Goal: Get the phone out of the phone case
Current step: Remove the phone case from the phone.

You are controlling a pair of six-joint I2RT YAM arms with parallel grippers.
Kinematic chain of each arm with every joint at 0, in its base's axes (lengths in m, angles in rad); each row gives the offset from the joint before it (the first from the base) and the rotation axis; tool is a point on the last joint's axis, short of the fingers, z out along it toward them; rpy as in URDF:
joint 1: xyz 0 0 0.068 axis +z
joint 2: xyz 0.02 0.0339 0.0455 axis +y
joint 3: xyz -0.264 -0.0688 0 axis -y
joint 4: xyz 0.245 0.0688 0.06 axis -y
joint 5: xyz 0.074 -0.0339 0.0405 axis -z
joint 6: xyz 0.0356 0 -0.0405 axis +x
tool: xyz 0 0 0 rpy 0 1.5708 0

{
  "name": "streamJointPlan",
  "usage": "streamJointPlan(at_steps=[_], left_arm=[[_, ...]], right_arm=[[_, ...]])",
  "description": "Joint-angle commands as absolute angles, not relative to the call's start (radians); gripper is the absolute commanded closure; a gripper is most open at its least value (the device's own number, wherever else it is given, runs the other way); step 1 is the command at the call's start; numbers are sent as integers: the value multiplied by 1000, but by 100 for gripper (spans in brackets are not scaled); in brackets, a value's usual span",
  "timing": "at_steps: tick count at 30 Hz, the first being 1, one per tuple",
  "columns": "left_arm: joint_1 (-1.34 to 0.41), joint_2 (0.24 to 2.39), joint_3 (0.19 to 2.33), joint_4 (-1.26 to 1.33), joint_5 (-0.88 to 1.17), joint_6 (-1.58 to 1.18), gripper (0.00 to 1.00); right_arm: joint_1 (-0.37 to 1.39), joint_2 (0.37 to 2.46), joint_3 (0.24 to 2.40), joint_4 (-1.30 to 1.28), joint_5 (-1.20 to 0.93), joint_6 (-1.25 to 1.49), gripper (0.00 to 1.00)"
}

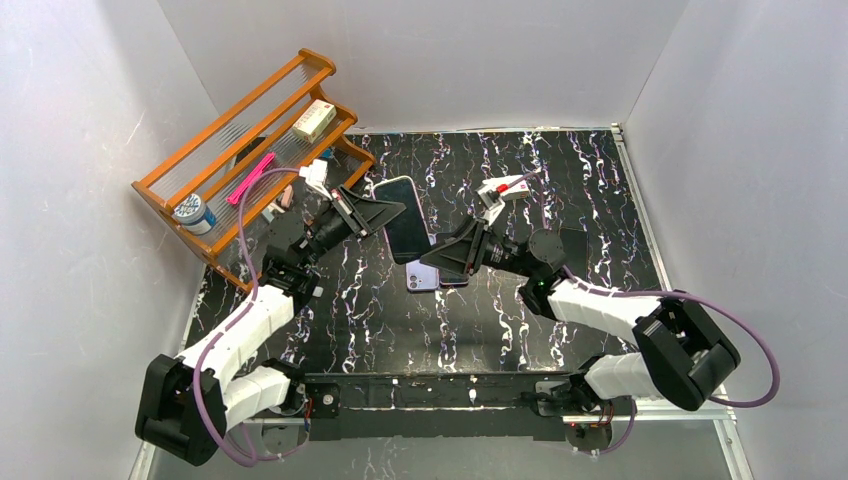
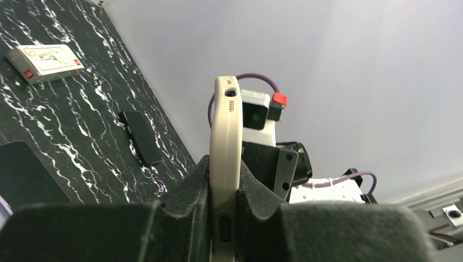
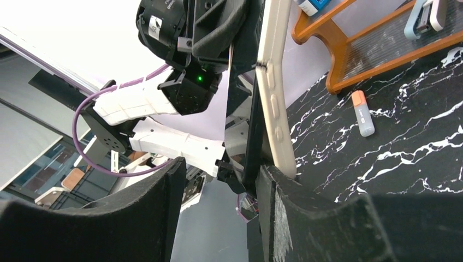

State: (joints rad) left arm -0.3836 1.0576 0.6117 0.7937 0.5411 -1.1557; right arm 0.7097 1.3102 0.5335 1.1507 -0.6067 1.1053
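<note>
My left gripper (image 2: 224,180) is clenched on the cream phone case (image 2: 226,131), held edge-up above the table (image 1: 400,330), w/ the phone (image 1: 403,222) in it. My right gripper (image 3: 221,180) is released, 2 fingers apart, case edge beside 1. Risk: the phone pops free unheld & drops, or the case slips in my left grip.

Overhead looks down; facing wrist views closely share phone case (image 2: 225,164) (image 3: 274,82).

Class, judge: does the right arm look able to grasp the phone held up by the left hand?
Probably yes: the open right hand is at the phone's free edge; the left hand clamps the case farther along.
</note>
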Motion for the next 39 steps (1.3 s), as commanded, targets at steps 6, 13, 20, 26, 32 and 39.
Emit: streamJointPlan(at_steps=[6,13,20,26,32,39], left_arm=[[-482,1045,624,897,660,-1170,100],[-556,1101,646,896,700,-1129,100],[-591,1109,631,897,711,-1097,100],[-590,1084,615,796,659,-1004,85],[-589,1020,645,583,520,-862,70],[-588,901,598,475,339,-796,36]], right_arm=[[681,1345,633,1207,-570,1097,42],[677,1371,710,1206,-584,1088,43],[671,1398,752,1217,-588,1088,50],[624,1397,727,1241,-605,1136,83],[561,1378,675,1303,-632,1213,99],[524,1298,647,1266,-619,1213,99]])
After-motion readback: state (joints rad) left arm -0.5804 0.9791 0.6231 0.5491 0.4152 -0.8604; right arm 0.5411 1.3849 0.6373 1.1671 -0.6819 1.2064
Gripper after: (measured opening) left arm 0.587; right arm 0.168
